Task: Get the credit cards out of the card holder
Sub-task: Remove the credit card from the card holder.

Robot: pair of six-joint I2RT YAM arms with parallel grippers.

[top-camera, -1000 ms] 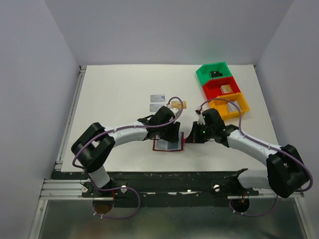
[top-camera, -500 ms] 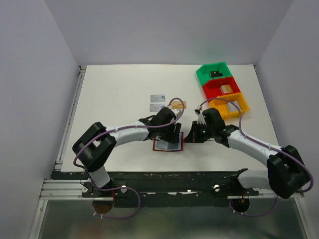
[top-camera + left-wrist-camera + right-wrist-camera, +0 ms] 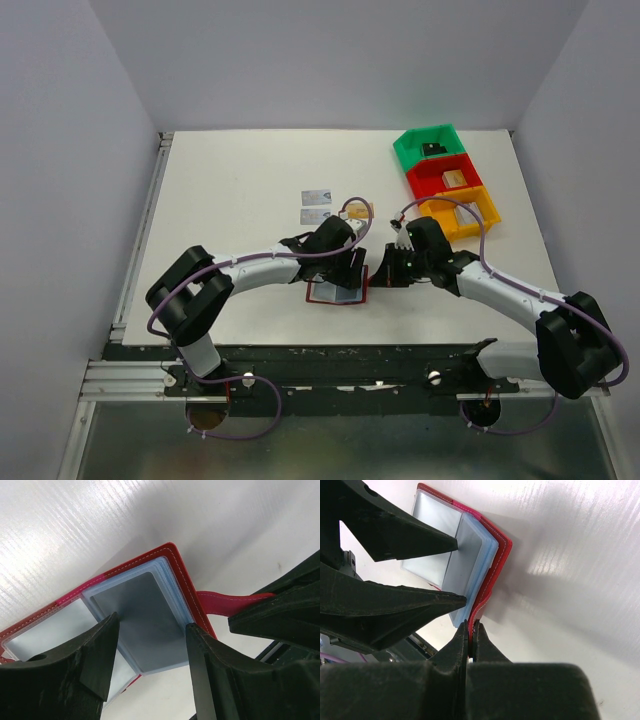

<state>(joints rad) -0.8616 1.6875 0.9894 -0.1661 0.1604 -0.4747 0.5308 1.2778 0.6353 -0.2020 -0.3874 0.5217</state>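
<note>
Card holder point(image 3: 181, 580), dark red, lay open on white table point(image 3: 75, 520), snap tab point(image 3: 225, 602) clamped in right gripper point(image 3: 470, 630); left gripper point(image 3: 151, 627) fingers apart over silver-grey card point(image 3: 140, 605).

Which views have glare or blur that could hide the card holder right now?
Left wrist: card holder sharp, left gripper dark and soft up close. Right wrist: bright glare on the table at right, soft shadow beside the holder. Top external: evenly lit, but arms cover most of it.
</note>
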